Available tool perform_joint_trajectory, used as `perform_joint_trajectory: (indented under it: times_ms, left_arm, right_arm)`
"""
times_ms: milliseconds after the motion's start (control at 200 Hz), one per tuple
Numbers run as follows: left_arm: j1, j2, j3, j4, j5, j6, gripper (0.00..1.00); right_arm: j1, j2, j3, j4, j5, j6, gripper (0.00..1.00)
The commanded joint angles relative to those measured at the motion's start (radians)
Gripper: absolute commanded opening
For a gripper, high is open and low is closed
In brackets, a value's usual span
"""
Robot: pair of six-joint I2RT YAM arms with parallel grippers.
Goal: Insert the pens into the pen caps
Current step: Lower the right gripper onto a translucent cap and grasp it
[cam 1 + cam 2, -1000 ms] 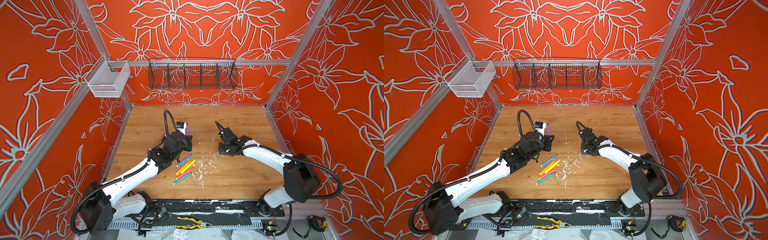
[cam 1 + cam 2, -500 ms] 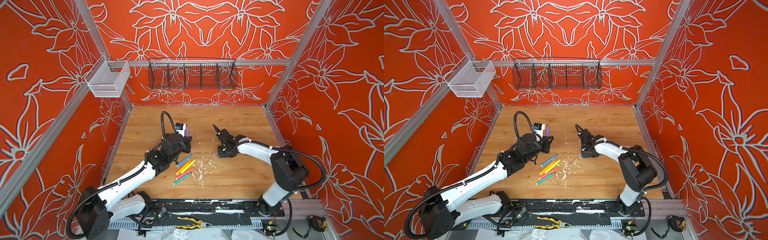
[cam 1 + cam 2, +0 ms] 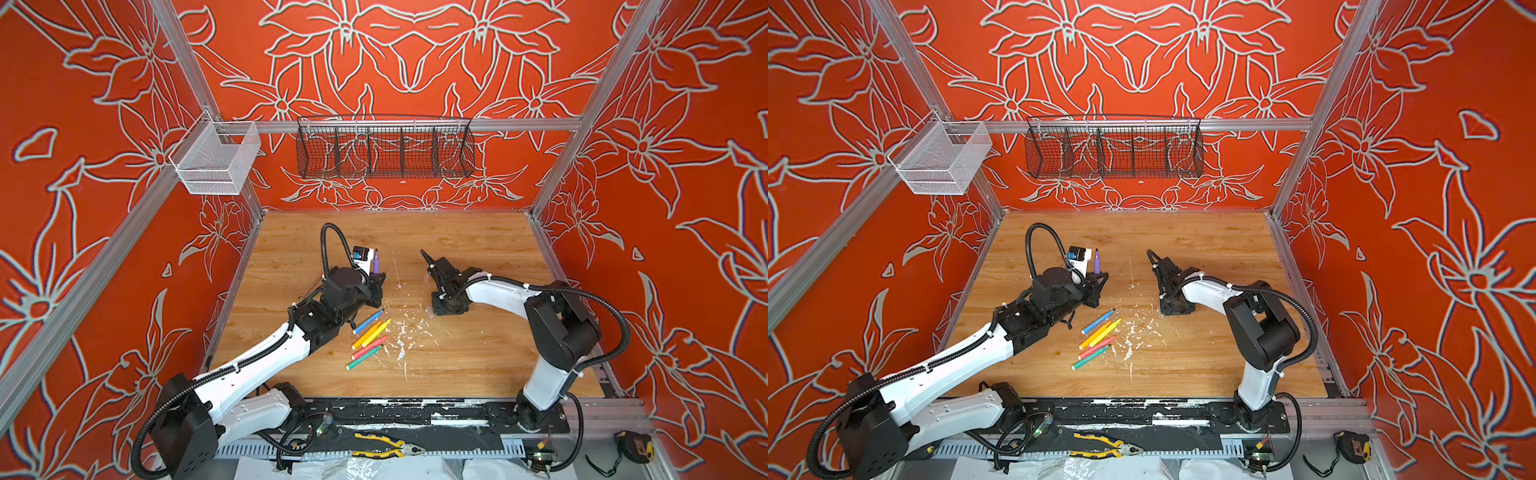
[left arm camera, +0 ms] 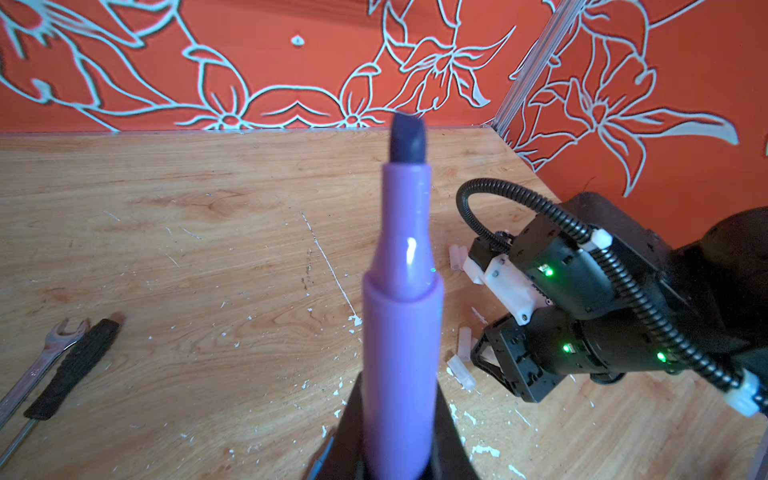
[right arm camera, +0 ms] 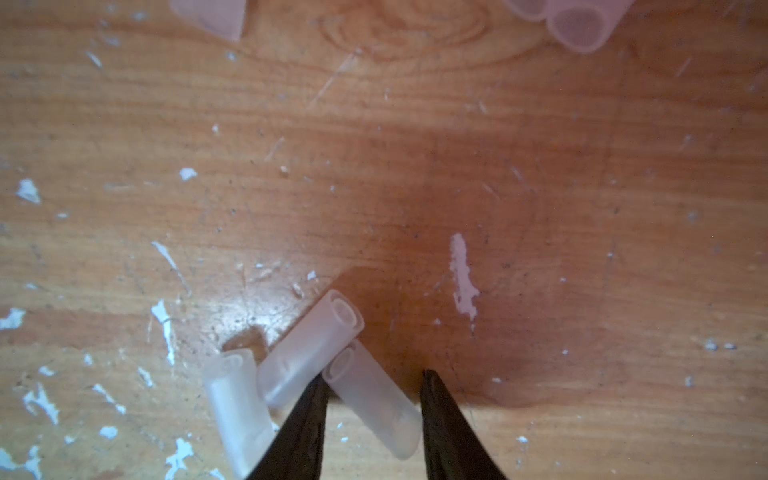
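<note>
My left gripper point(image 4: 399, 399) point(image 3: 376, 279) point(image 3: 1098, 281) is shut on the purple pen point(image 4: 405, 266) point(image 3: 376, 261) point(image 3: 1097, 261), holding it upright with its dark tip up. Blue point(image 3: 368, 321), orange point(image 3: 365, 335), yellow point(image 3: 377, 331), pink-red point(image 3: 369, 348) and green point(image 3: 363, 359) pens lie side by side on the wooden table point(image 3: 478, 357). My right gripper point(image 5: 374, 380) point(image 3: 446, 307) points down at the table. Its open fingers straddle one translucent pen cap point(image 5: 370, 401) lying flat. One more cap touches it, and others point(image 5: 577, 23) point(image 4: 457, 257) lie nearby.
White flecks point(image 3: 401, 332) litter the table's middle. A wrench point(image 4: 37, 365) lies on the left side. Yellow-handled pliers point(image 3: 386, 446) and a tape measure point(image 3: 633, 446) rest in front of the table. A black wire basket point(image 3: 384, 151) and a white mesh basket point(image 3: 216, 162) hang on the walls.
The right arm's elbow has swung inward and its gripper now stands steeper over the caps. The left arm has shifted slightly, still holding the purple pen upright.
</note>
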Motion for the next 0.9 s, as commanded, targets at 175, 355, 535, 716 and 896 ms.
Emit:
perform_joint_trajectory:
  times_ms: [175,355,535,716,896]
  left_arm:
    - [-0.001,-0.041,-0.027,0.058,0.018,0.026,0.00]
    - [-0.001,-0.042,-0.028,0.060,0.023,0.029,0.00]
    - [-0.001,-0.048,-0.029,0.059,0.022,0.032,0.00]
    - [-0.001,-0.055,-0.038,0.070,0.028,0.042,0.00]
    - [-0.002,-0.049,-0.039,0.078,0.042,0.045,0.00]
  right_arm:
    - [-0.070,0.006,-0.019,-0.024,0.002,0.027,0.34]
    - [-0.070,0.018,-0.014,-0.025,-0.012,0.025,0.34]
    - [-0.070,0.025,-0.010,-0.028,-0.021,0.027,0.30]
    - [-0.070,0.021,-0.011,-0.030,-0.029,0.030,0.25]
    - [-0.069,0.033,-0.005,-0.034,-0.031,0.030,0.19]
